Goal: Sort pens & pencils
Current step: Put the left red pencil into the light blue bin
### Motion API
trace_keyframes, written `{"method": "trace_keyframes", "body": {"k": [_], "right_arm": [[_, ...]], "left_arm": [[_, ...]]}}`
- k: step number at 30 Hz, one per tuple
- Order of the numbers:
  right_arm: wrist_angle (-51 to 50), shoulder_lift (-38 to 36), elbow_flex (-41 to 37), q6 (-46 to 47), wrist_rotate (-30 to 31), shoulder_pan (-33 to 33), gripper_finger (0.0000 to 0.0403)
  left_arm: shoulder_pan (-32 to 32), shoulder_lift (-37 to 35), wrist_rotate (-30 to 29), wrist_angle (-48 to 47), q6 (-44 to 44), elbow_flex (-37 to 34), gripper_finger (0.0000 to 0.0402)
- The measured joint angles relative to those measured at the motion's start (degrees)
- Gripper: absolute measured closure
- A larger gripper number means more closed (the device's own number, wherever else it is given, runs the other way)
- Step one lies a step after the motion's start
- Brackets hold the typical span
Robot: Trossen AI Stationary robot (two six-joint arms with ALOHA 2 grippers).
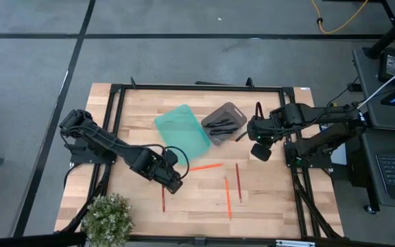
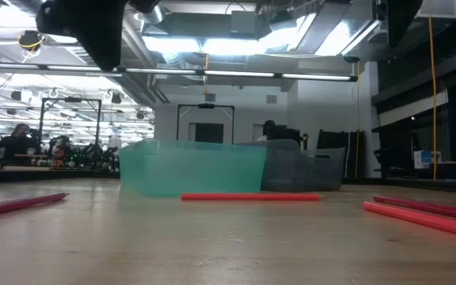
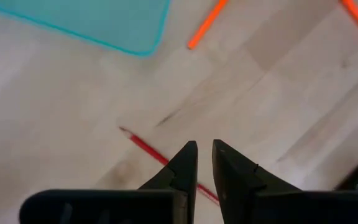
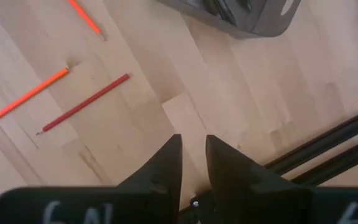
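Wooden table [image 1: 266, 206], teal tray [image 1: 183, 131], grey tray [image 1: 230, 114], pencils [image 1: 228, 197]

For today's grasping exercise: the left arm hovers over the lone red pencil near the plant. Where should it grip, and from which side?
Grip the red pencil mid-shaft, coming straight down. It lies flat on the bare table, so the left gripper, hovering above it with fingers slightly apart, should probably straddle the thin shaft crosswise.

Your right gripper [image 4: 193, 157] hangs over the bare wooden table [image 4: 241, 87], its two dark fingers [image 4: 166, 163] a narrow gap apart with nothing between them. Well beyond them sits the dark grey bin [image 4: 247, 15]. Four pencils [image 4: 82, 104] lie loose on the wood, well apart from that bin.
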Motion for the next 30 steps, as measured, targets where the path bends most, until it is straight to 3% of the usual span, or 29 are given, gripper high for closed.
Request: {"method": "trace_keyframes", "body": {"k": [13, 20, 30], "right_arm": [[-0.02, 0.0, 0.0, -4.85, 0.05, 0.0, 0.0328], [-0.02, 0.02, 0.02, -8.62, 2.88, 0.0, 0.0328], [-0.02, 0.0, 0.02, -11.91, 3.02, 0.0, 0.0328]], "left_arm": [[-3.52, 4.6, -1.02, 1.68, -20.11, -0.94, 0.0357], [-5.01, 10.13, 6.48, 2.91, -27.83, -0.94, 0.0319], [-4.84, 10.99, 6.88, 5.36, -34.86, -0.93, 0.0283]]}}
